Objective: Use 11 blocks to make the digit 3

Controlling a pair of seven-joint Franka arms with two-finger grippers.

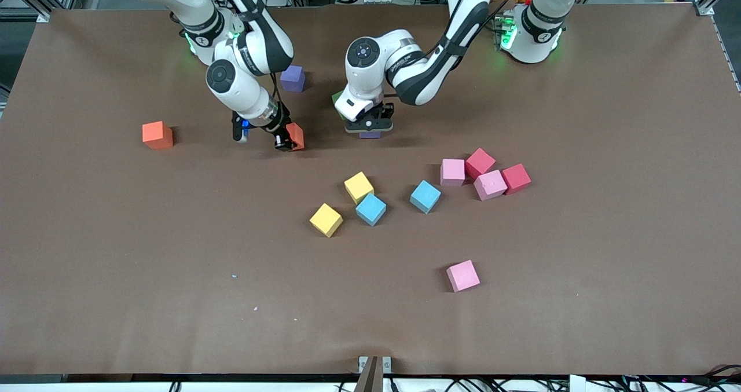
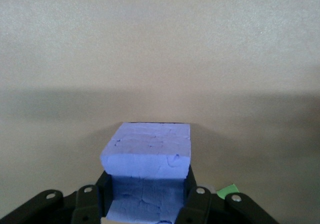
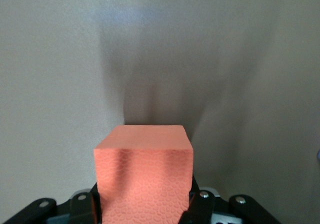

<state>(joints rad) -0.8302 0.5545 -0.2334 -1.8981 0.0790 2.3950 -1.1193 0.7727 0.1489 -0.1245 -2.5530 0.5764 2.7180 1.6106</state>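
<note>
Biggest worry is the counter – a wide brown matte sheet with nothing to square blocks against, so a row for the 3 could easily set down crooked or gapped.

The left hand is clamped on a purple cube low over the counter, with a green cube tucked right beside it, so a sloppy lift might nudge that one.

The right hand is clamped on an orange cube.

The blocks look like soft foam with a pebbly matte skin and crisp edges, so squeezing may dent them or let them twist.

No digit yet – the other cubes lie scattered, the pink and red cluster touching at odd angles.
</note>
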